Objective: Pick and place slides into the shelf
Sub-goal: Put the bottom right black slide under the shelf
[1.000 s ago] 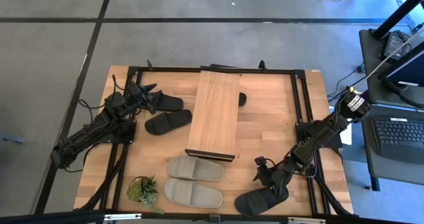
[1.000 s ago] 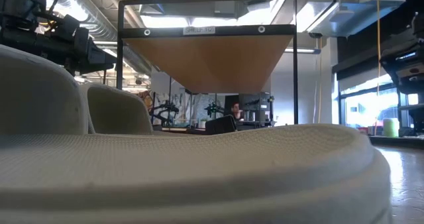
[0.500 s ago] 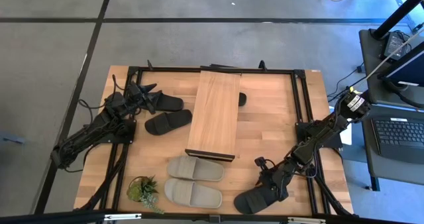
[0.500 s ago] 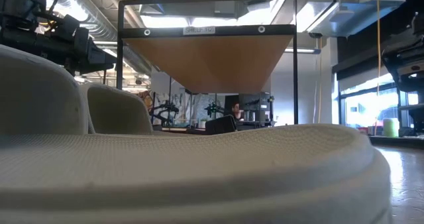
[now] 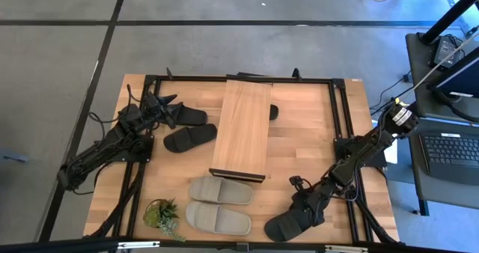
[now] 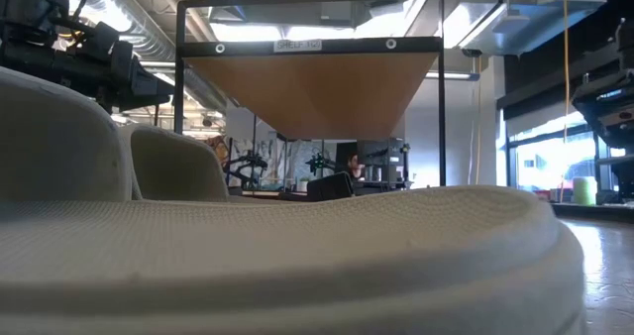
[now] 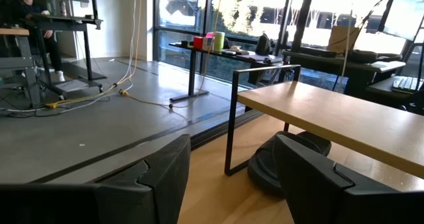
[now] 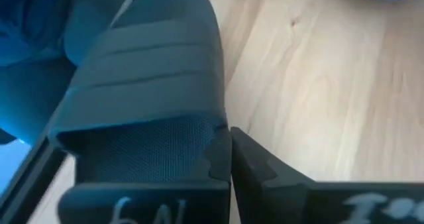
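Observation:
The shelf, a light wood plank on a dark frame, stands mid-table. Two black slides lie flat to its left. Another black slide peeks out from under its right side. Two beige slides lie near the front edge. My right gripper slants down, shut, at the strap of a black slide at the front right. My left gripper waits open and level at the far left, by the two black slides. My right gripper comes at the black slide slanting down from the table's right. Its shut fingertips meet the edge of the wide strap at one side. Whether any of the strap is caught between them, I cannot tell. The slide's sole rests flat on the table.
A small green potted plant stands at the front left, beside the beige slides. Dark frame rails run along the table's sides. Bare tabletop lies between the shelf and my right arm.
My right gripper has shut at the black slide's strap without leaving its place. The slide has shifted slightly toward the table's left under it.

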Tool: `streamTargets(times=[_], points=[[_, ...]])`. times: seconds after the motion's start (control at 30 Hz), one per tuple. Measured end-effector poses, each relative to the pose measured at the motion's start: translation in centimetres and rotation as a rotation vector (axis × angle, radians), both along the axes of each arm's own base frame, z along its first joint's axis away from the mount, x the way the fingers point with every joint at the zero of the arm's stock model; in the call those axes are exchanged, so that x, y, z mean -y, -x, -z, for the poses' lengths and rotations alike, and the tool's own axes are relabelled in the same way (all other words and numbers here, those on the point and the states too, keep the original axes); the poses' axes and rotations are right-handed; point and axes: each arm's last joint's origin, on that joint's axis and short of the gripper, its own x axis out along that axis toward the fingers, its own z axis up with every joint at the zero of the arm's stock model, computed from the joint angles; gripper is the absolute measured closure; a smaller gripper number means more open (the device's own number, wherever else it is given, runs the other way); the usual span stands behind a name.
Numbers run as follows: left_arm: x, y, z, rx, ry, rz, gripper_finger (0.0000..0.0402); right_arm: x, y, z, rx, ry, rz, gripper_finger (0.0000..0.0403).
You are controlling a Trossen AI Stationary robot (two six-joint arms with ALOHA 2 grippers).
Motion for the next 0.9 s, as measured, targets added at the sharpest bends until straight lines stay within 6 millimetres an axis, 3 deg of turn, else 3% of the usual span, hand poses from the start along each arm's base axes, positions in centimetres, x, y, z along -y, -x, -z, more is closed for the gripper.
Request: streamTargets(times=[0.27, 0.57, 0.9], points=[[0.0, 0.0, 0.0, 0.000, 0.000, 0.000, 0.0194, 1.6, 0.6, -2.0, -0.020, -0.026, 0.143, 0.0401], [0.0, 0.0, 0.0, 0.001, 0.001, 0.000, 0.0194, 5.0, 1.8, -4.9, 0.032, 0.030, 0.351, 0.0402], [0.0, 0.0, 0.0, 0.002, 0.002, 0.000, 0.0194, 9.0, 2.0, -6.3, 0.005, 0.093, 0.394, 0.0403]])
